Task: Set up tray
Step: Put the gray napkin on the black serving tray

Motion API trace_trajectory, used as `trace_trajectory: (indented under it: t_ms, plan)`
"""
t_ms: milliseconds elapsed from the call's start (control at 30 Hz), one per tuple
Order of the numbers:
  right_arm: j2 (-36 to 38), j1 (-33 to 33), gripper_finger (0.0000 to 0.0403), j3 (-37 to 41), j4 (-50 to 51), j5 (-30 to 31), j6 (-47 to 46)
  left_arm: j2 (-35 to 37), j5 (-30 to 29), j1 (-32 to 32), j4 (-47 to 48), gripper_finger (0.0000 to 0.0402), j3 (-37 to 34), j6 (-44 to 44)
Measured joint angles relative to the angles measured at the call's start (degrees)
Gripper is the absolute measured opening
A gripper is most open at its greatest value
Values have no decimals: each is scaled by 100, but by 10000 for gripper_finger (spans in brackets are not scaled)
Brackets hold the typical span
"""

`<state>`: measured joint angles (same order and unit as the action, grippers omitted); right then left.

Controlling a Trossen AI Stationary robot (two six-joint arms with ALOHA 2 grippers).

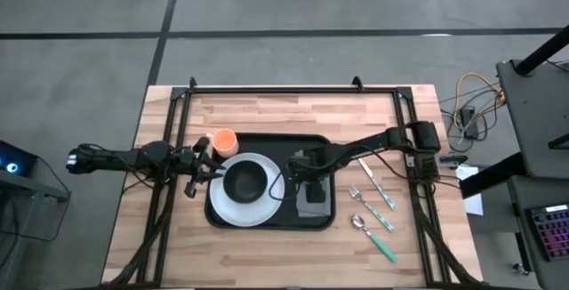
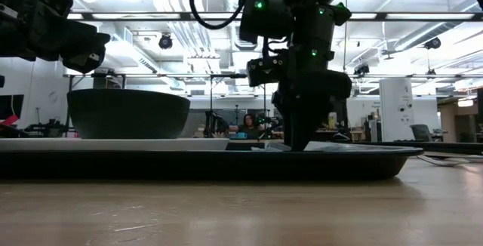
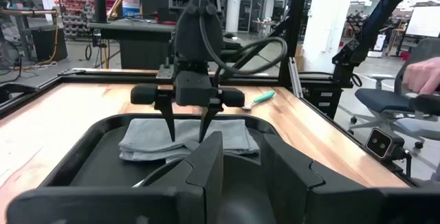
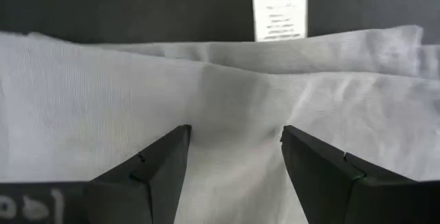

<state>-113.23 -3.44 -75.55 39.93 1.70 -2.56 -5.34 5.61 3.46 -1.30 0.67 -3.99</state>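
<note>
The black tray (image 1: 276, 137) lies mid-table. On its left half sits a white plate (image 1: 222, 208) holding a black bowl (image 1: 244, 181). On its right half lies a folded grey cloth (image 1: 313, 203), also seen in the left wrist view (image 3: 144, 138). My right gripper (image 1: 311, 183) points straight down over the cloth, open, its tips (image 4: 235, 133) level with the top layer. My left gripper (image 1: 203, 173) is open, raised above the table (image 2: 75, 46) at the plate's left edge, touching nothing. My right gripper comes at the grey cloth (image 4: 234, 80) from above, pointing down, near the middle of its top layer. Its open fingertips (image 4: 180, 138) stand a few finger-widths apart at the fabric. I cannot tell whether they touch it. The cloth lies flat on the tray.
An orange cup (image 1: 223, 140) stands at the tray's far left corner, close to my left gripper. A fork (image 1: 363, 203), a spoon (image 1: 373, 237) and another teal-handled utensil (image 1: 372, 179) lie on the wood right of the tray. A black frame borders the table.
</note>
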Motion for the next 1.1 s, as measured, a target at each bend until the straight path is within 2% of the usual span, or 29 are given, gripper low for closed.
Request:
trace_trajectory:
  t_ms: [333, 833, 933, 1100]
  plan:
    - [86, 6, 219, 0, 53, 1, -306, 0, 0, 0, 0, 80, 0, 0]
    - [98, -42, 219, -7, -126, -34, -129, 0, 2, 0, 2, 80, 0, 2]
    - [98, -53, 219, -9, -277, -196, -64, 0, 0, 0, 2, 80, 0, 0]
    - [106, -128, 219, -248, -298, -241, -22, 0, 0, 0, 2, 80, 0, 0]
